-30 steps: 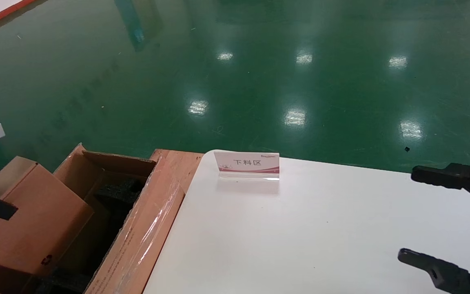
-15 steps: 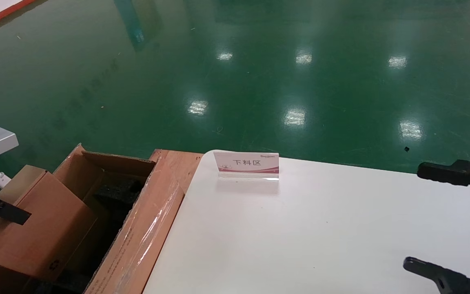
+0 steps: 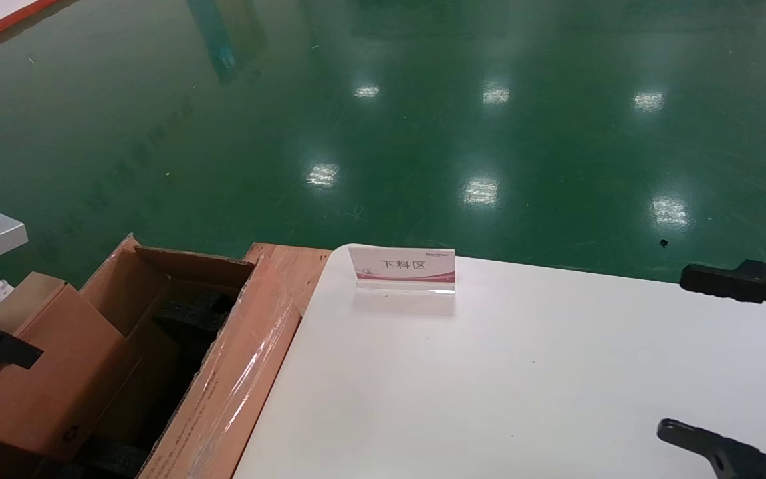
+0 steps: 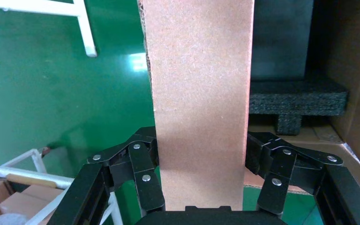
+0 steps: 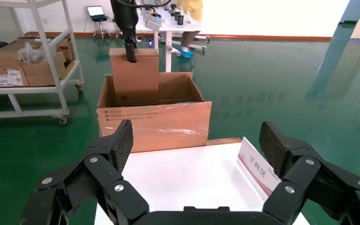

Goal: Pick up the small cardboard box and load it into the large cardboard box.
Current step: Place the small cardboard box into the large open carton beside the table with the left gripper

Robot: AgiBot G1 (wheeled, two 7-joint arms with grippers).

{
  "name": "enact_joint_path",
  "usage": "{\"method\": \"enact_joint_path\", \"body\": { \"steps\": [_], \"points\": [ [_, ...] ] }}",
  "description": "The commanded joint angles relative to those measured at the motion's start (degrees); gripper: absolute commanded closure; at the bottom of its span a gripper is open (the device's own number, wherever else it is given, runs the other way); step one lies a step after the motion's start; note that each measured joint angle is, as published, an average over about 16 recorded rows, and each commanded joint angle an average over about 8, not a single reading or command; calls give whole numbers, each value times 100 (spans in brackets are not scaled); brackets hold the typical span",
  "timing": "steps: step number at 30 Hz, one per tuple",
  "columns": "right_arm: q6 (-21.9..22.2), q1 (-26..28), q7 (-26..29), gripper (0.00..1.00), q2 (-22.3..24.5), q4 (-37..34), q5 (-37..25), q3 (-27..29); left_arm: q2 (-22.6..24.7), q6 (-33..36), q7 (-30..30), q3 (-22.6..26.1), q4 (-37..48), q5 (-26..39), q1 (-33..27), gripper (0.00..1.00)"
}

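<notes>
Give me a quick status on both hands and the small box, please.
Left hand shut on small box, partly lowered into large box. Right hand open, idle over white table. Nothing blocking.

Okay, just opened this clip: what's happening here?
The left gripper is shut on the small cardboard box and holds it partly inside the open large cardboard box, which stands beside the white table. The right gripper hangs open over the table, idle.
</notes>
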Motion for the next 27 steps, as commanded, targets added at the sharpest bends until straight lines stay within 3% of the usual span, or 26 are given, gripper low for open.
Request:
{"method": "enact_joint_path", "body": {
  "steps": [1, 27],
  "points": [
    [0, 0, 0, 0, 0, 0, 0, -1, 16, -15, -13, 16, -5, 39, 22, 100],
    [4, 2, -4, 0, 4, 0, 6, -9, 39, -532, -196, -104, 4, 294, 411, 100]
  ]
}}
